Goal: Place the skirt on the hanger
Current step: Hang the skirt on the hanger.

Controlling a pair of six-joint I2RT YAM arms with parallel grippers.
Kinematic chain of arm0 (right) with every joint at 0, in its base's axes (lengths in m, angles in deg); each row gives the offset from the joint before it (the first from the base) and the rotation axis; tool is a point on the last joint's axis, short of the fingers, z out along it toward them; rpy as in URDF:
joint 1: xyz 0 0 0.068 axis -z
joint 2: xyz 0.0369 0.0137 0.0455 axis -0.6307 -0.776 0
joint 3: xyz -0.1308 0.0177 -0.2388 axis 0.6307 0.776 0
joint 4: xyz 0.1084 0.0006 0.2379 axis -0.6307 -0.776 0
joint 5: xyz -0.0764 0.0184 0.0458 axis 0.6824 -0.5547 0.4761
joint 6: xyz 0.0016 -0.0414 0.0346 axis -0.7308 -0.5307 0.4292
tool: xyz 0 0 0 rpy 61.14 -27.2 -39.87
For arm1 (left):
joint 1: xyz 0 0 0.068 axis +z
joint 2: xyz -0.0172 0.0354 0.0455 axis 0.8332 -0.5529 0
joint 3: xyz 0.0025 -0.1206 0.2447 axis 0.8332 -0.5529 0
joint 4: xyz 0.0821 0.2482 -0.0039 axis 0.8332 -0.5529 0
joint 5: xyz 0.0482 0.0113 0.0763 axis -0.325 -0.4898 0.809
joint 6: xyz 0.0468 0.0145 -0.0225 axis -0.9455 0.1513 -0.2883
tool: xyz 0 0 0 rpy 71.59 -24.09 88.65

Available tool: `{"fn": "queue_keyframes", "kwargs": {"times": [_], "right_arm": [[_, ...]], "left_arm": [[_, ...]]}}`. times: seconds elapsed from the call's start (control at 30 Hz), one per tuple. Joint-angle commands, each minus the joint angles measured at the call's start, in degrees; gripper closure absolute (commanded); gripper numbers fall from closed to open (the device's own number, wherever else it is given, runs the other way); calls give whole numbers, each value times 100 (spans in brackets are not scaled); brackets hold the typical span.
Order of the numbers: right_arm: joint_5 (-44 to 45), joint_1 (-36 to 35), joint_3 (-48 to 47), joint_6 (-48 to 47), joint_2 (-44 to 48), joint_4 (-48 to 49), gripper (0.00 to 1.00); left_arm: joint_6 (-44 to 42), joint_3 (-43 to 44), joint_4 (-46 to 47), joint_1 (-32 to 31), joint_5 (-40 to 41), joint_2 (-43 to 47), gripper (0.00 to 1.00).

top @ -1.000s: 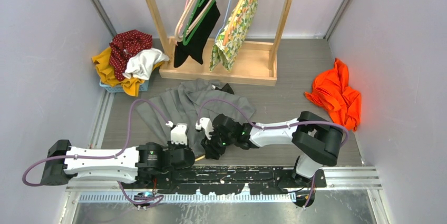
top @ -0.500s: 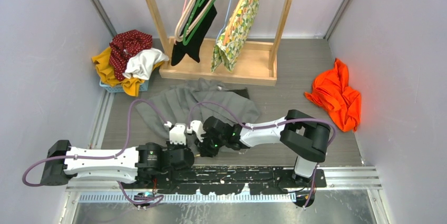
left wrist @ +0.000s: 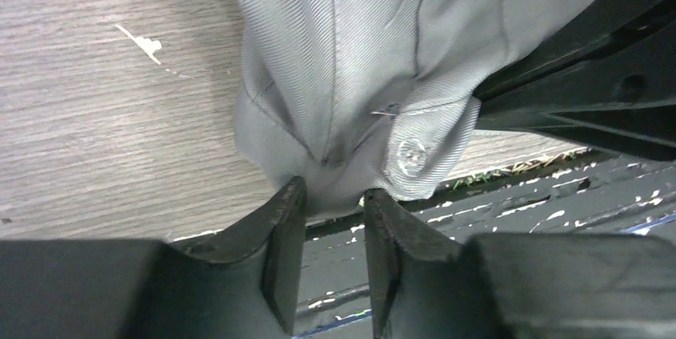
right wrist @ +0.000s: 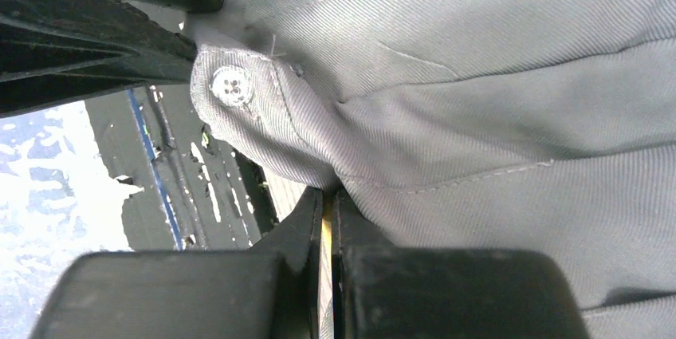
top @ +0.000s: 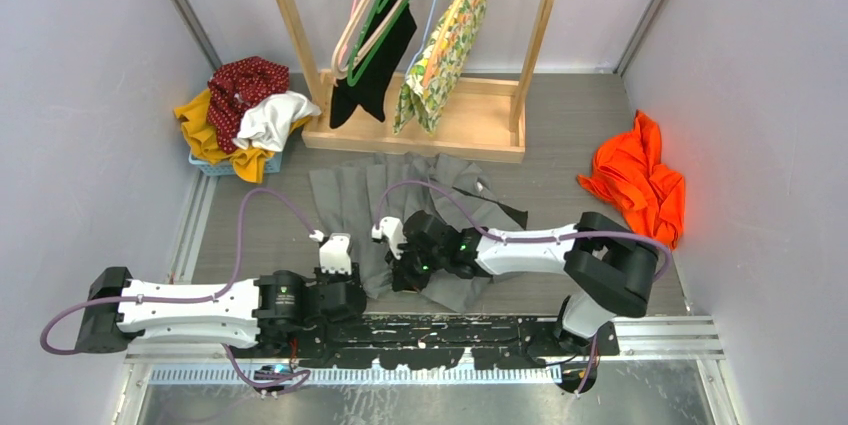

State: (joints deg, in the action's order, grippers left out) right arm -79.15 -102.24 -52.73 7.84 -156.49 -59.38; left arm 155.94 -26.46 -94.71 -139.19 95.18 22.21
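The weakest point, in my judgement, is the hold of the left claw [left wrist: 335,195]. Its jaws stand a little apart with a fold of the waistband between their tips, and I cannot tell if they really press the cloth. If this fold slides out, the whole grey skirt [top: 345,200] would hang from the right claw [right wrist: 327,195] alone. That claw is closed tight, but it bites only a narrow edge of the waistband, just beside the button [right wrist: 231,84]. A thin bite like this may slip when the weight of the pleats pulls on it during a lift.

The two claws are also very near each other, almost touching. A small wrong move could make them collide, and the waist is gathered here, not stretched open for a hanger. The hangers [top: 390,5] are on the wooden rack [top: 480,140] at the far edge of the counter [top: 560,185], well apart from the claws, so a long carry is probably needed.

The skirt is grey twill with sewn pleats. It lies fanned out in the middle of the counter, and its buttoned waistband corner reaches the near edge, by the arm bases.
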Motion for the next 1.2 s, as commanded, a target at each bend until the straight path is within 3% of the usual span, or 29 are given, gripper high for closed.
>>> {"fn": "queue_keyframes", "kwargs": {"times": [0.0, 0.33, 0.5, 0.67, 0.87, 1.17], "right_arm": [[75, 89, 102, 211, 488, -27, 99], [124, 152, 163, 234, 434, 27, 99], [77, 152, 152, 235, 495, -23, 99], [46, 152, 139, 259, 579, -69, 99], [-44, 153, 236, 325, 796, -66, 99], [-126, 152, 320, 402, 1026, -42, 99]], "left_arm": [[-7, 101, -120, -21, 213, 118, 61], [440, 80, -1169, -21, 653, 1089, 51], [272, -143, -1102, 18, 1164, 1422, 31], [-422, -226, -246, 445, 1090, 1276, 25], [-1226, -614, 1338, 1760, -356, 563, 24], [-1632, -880, 2335, 2040, -911, 510, 25]]}}
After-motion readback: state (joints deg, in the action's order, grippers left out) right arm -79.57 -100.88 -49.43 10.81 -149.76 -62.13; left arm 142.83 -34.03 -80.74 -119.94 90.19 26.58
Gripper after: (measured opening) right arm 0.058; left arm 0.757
